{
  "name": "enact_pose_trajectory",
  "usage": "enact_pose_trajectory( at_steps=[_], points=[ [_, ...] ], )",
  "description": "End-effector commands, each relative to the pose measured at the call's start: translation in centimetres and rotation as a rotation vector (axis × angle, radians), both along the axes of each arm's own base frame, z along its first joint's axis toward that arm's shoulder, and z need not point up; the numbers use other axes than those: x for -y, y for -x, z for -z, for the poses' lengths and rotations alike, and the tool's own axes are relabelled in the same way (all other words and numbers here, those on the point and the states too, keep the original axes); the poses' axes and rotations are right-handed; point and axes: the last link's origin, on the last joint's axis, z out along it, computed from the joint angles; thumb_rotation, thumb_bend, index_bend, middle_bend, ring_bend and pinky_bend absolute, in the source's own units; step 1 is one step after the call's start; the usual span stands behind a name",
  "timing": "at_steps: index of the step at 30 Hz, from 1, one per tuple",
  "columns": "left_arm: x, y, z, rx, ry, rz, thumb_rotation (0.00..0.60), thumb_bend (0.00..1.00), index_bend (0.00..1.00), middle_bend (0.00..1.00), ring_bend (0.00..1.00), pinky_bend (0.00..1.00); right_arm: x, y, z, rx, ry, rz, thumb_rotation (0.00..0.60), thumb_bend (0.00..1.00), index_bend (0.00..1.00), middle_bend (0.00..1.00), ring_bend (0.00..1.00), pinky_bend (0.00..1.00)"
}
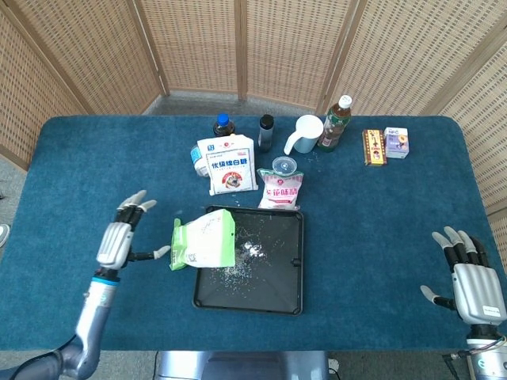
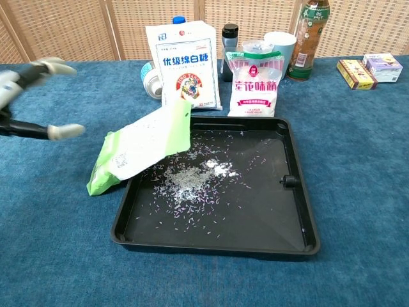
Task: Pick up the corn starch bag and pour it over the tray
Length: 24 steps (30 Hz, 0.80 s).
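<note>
- A blue-covered table [image 1: 380, 229] is being shown in front of woven wicker screens [image 1: 198, 39], which are filling the top of the head view.
- The corn starch bag [image 1: 204, 241] is lying tilted at centre left of the head view, its upper end resting over the left rim of the black tray [image 1: 289, 293] and its green bottom end sitting on the cloth just outside it. Nothing is holding it.
- Pale flakes and a small white heap are being seen scattered on the tray floor, mostly in its upper left half.
- The left hand [image 1: 117, 241] is being held at the left of the frame, apart from the bag, fingers spread and nothing gripped. The right hand [image 1: 472, 286] is waiting at the lower right corner, fingers spread likewise, holding nothing.
- The bag is judged soft, light and partly emptied; its film is probably slippery and likely to crumple. A hold around the green bottom end, nearest the left hand, is being suggested, so that the other end is left over the tray.
- A sugar bag [image 1: 226, 162] and a pink-printed packet [image 1: 283, 187] are standing just beyond the tray's far edge; a lift straight upward is being favoured to avoid them.
- Bottles, a white cup [image 1: 305, 133] and small boxes [image 1: 386, 145] are standing further back, well apart from the work.
</note>
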Motion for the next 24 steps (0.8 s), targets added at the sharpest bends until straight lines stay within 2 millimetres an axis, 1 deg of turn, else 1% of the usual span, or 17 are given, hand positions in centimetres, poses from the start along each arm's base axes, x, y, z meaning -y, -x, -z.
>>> enact_pose_trajectory(
  at_steps=[1,4,6,8,10,12,13,14,17,21,22,24],
  points=[
    [1.2,1.4,-3.2,-0.027,-0.067,-0.008,0.434,0.02,0.13,0.0,0.0,0.0,0.0,0.0,0.0,-0.001,-0.001,-0.001,0.6,0.1,0.13,0.07,0.02,0.04],
    [1.9,2.3,-5.3,-0.041,-0.112,-0.013,0.435,0.02,0.12,0.0,0.0,0.0,0.0,-0.1,0.1,-0.002,-0.002,-0.002,0.6,0.1,0.13,0.07,0.02,0.04],
    [2.5,3.4,-7.3,-0.067,-0.157,-0.031,0.434,0.02,0.12,0.0,0.0,0.0,-0.1,-0.2,0.1,-0.003,-0.005,-0.004,0.6,0.1,0.13,0.07,0.02,0.04],
    [2.9,4.2,-8.6,-0.091,-0.174,-0.044,0.433,0.02,0.13,0.0,0.0,0.0,-0.1,-0.2,0.2,-0.004,-0.006,-0.005,0.6,0.1,0.13,0.07,0.02,0.04],
    [3.6,5.7,-10.6,-0.151,-0.207,-0.076,0.433,0.02,0.13,0.0,0.0,0.0,-0.1,-0.2,0.3,-0.006,-0.009,-0.006,0.6,0.1,0.13,0.07,0.02,0.04],
    [3.9,6.3,-11.6,-0.178,-0.218,-0.095,0.431,0.02,0.13,0.0,0.0,0.0,-0.1,-0.3,0.3,-0.007,-0.009,-0.006,0.6,0.1,0.13,0.07,0.02,0.04],
    [4.4,7.2,-12.7,-0.214,-0.232,-0.129,0.431,0.02,0.13,0.0,0.0,0.0,-0.1,-0.3,0.3,-0.009,-0.009,-0.007,0.6,0.1,0.13,0.07,0.02,0.04],
    [4.8,7.7,-13.3,-0.236,-0.233,-0.153,0.435,0.02,0.13,0.0,0.0,0.0,-0.1,-0.3,0.3,-0.011,-0.008,-0.007,0.599,0.1,0.13,0.07,0.02,0.04],
    [6.3,9.1,-14.8,-0.308,-0.21,-0.255,0.452,0.03,0.13,0.0,0.0,0.0,-0.1,-0.3,0.2,-0.026,0.001,-0.008,0.599,0.1,0.13,0.07,0.02,0.04],
    [7.7,9.9,-15.7,-0.367,-0.179,-0.338,0.489,0.03,0.13,0.0,0.0,0.0,-0.1,-0.2,-0.1,-0.071,0.028,-0.01,0.6,0.1,0.13,0.07,0.02,0.04],
    [8.5,10.3,-16.1,-0.397,-0.175,-0.372,0.495,0.03,0.13,0.0,0.0,0.0,0.0,-0.2,-0.5,-0.112,0.061,-0.016,0.6,0.1,0.13,0.07,0.02,0.04],
    [9.2,10.3,-16.3,-0.411,-0.173,-0.388,0.502,0.03,0.13,0.0,0.0,0.0,-0.1,-0.3,-0.6,-0.131,0.093,-0.023,0.6,0.1,0.13,0.07,0.02,0.04]
  ],
)
